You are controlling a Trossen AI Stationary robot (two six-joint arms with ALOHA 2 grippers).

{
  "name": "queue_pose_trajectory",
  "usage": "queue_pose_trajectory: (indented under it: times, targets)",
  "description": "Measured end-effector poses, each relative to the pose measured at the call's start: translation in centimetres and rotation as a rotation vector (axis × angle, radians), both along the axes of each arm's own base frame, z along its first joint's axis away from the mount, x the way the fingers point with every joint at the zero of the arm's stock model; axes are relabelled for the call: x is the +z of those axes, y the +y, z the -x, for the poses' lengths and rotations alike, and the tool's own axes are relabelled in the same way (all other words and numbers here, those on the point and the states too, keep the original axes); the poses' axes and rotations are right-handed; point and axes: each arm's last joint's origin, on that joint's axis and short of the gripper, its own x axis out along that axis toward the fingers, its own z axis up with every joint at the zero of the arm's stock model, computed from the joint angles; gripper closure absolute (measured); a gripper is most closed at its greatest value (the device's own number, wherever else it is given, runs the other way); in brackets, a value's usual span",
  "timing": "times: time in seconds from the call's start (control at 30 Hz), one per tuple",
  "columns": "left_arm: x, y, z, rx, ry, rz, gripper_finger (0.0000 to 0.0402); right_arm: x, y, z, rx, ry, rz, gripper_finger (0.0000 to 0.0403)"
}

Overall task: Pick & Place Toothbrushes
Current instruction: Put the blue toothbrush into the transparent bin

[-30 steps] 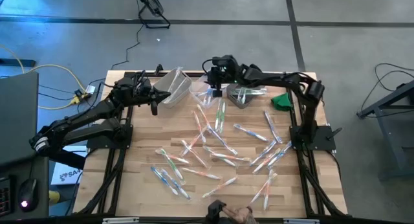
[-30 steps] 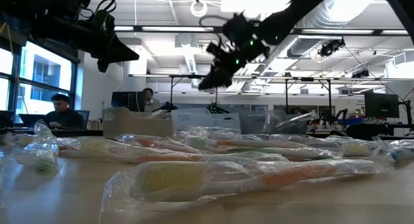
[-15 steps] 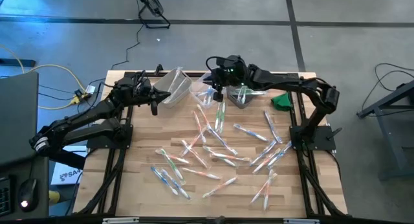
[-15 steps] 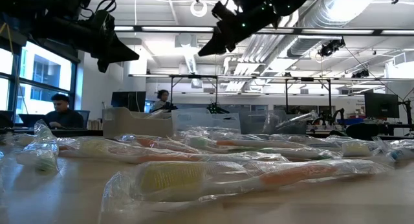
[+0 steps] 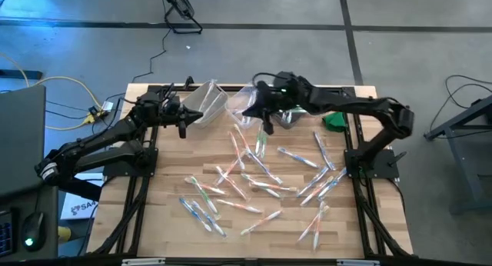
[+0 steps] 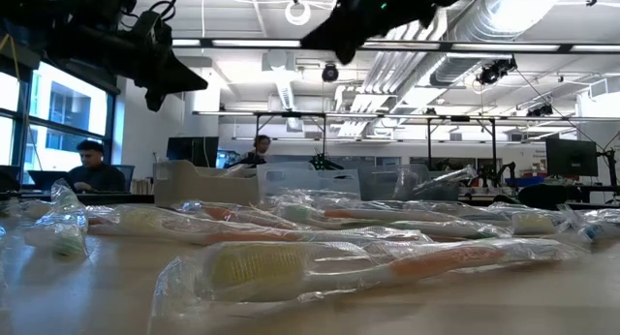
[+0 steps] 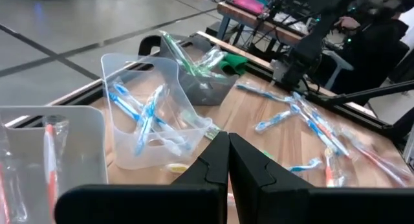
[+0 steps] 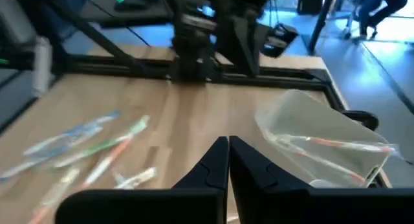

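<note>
Overhead, right hand shut, seemingly empty, above toothbrushes.

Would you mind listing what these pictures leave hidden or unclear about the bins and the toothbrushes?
- Low view: the bins stand behind heaped toothbrushes; their contents are hidden.
- High view: wrapped toothbrushes too small to count by colour.
- High view: right gripper covers part of the middle bin.
- Right wrist view: clear bin blurred, partly hidden by the gripper.
</note>
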Motion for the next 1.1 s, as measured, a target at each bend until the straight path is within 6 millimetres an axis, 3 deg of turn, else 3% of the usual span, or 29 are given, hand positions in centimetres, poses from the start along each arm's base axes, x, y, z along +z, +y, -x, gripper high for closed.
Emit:
queue_pose_trajectory:
  times: [0.23,0.53,0.83,1.1]
  targets:
    - [0.2,-0.5,-0.4,0.071,0.013,-0.053,0.0399,0.1,1.9,5.4,-0.112,-0.264,0.010,0.0399]
    - [0.2,-2.7,-1.7,0.063,0.003,-0.017,0.0399,-3.7,3.9,11.0,-0.148,-0.390,-0.096,0.0399]
    - [0.0,-5.5,-2.7,0.075,0.010,0.008,0.0400,-6.3,4.5,12.1,-0.148,-0.319,-0.128,0.0399]
    - [-0.3,-8.0,-3.4,0.063,0.027,0.023,0.0401,-6.6,4.5,12.1,-0.144,-0.299,-0.135,0.0398]
